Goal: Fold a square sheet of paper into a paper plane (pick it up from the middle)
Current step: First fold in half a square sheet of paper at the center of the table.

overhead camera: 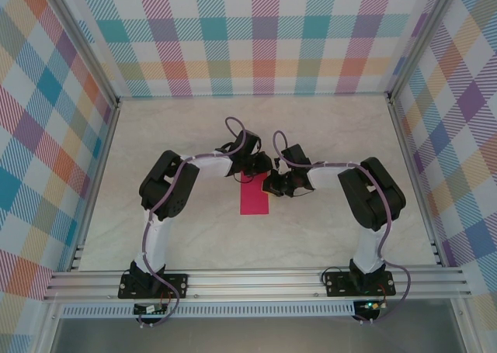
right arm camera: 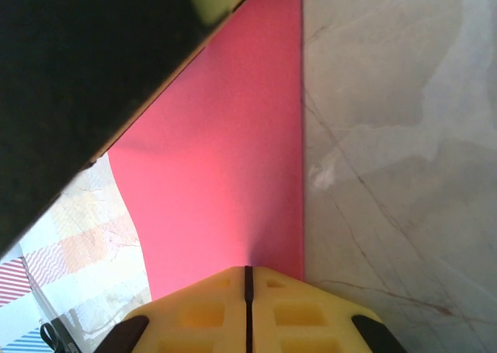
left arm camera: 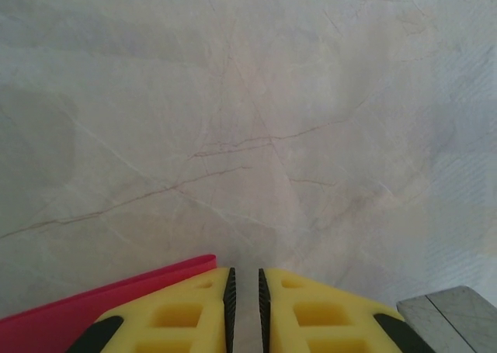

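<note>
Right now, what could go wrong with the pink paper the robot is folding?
The right pincer is shut on the thin crimson-pink sheet of paper, pinching it by one edge, so the sheet might slip out or tear if pulled. The left pincer has its jaws a little apart beside the sheet and is gripping nothing, so the paper could shift and the fold might come out crooked.

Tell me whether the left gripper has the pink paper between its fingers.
No: the left gripper shows a bare gap between its fingers, and the pink paper lies off to one side.
</note>
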{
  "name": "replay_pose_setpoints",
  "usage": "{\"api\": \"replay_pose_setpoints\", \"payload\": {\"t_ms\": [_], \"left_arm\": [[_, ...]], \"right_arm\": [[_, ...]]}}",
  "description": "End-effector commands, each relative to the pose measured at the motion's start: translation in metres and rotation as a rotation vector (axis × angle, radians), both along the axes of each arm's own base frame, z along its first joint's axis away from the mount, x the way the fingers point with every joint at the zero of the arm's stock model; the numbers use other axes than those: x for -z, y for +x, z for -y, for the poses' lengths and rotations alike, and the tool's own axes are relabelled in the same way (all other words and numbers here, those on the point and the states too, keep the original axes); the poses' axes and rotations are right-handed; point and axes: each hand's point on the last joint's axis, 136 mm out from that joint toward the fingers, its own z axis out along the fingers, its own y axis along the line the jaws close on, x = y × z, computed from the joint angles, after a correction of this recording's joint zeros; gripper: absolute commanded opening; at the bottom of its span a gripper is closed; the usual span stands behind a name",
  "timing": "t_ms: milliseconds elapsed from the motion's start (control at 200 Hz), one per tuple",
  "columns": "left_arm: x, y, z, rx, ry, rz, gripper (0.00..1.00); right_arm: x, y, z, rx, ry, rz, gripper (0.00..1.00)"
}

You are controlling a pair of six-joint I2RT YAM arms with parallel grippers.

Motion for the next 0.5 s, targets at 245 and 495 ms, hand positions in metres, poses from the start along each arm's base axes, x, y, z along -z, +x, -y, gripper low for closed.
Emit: {"api": "replay_pose_setpoints", "payload": {"t_ms": [245, 495], "left_arm": [[0.012, -0.017, -0.009, -0.009, -0.006, -0.061, 0.18], [0.048, -0.021, -0.039, -0.088, 0.162, -0.109, 0.13]], "right_arm": [[0.011, -0.007, 0.001, -0.032, -0.019, -0.029, 0.08], [0.006, -0.034, 0.002, -0.095, 0.012, -0.066, 0.07]]}}
